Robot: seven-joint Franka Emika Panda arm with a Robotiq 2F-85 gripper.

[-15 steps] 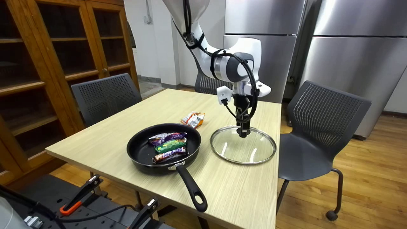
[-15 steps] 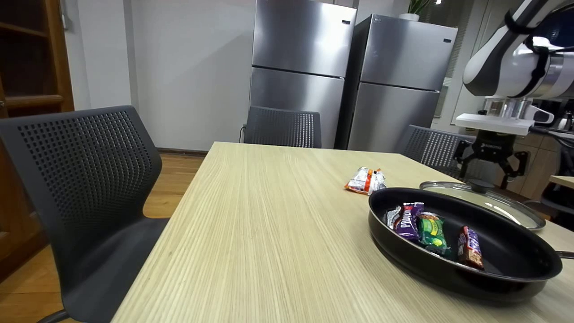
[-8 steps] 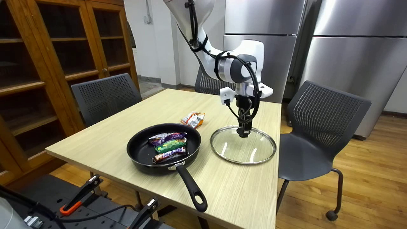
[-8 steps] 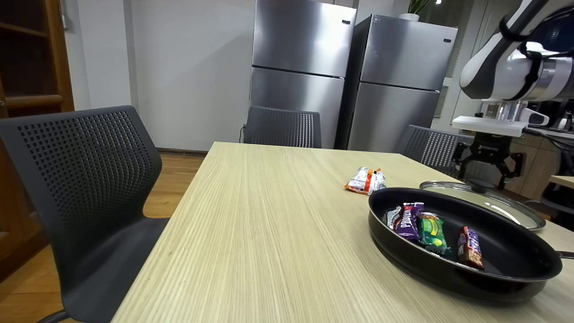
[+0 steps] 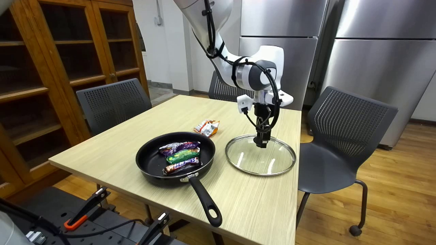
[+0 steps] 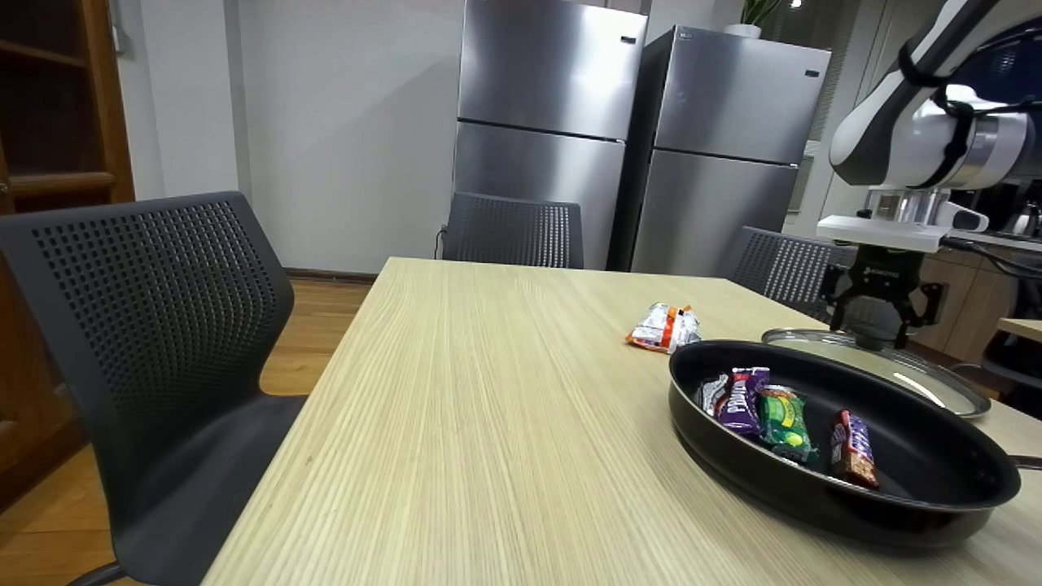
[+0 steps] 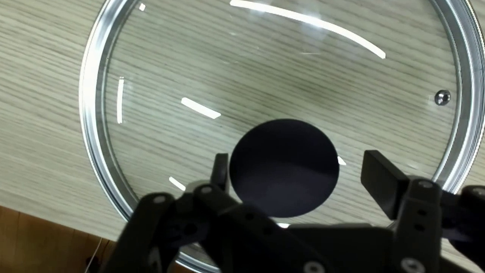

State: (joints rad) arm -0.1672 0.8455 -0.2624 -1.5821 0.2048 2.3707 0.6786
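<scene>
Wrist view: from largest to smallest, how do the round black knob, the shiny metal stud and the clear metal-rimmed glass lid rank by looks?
1. Clear metal-rimmed glass lid, partly out of frame
2. Round black knob
3. Shiny metal stud

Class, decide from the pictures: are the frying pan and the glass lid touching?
Apart. In an exterior view, a strip of tabletop shows between the frying pan and the glass lid.

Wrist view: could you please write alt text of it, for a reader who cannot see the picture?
An open end effector has its two fingers on either side of the round black knob of a glass lid. The metal-rimmed lid lies on a pale wood-grain table, with brown floor visible beyond one edge.
</scene>
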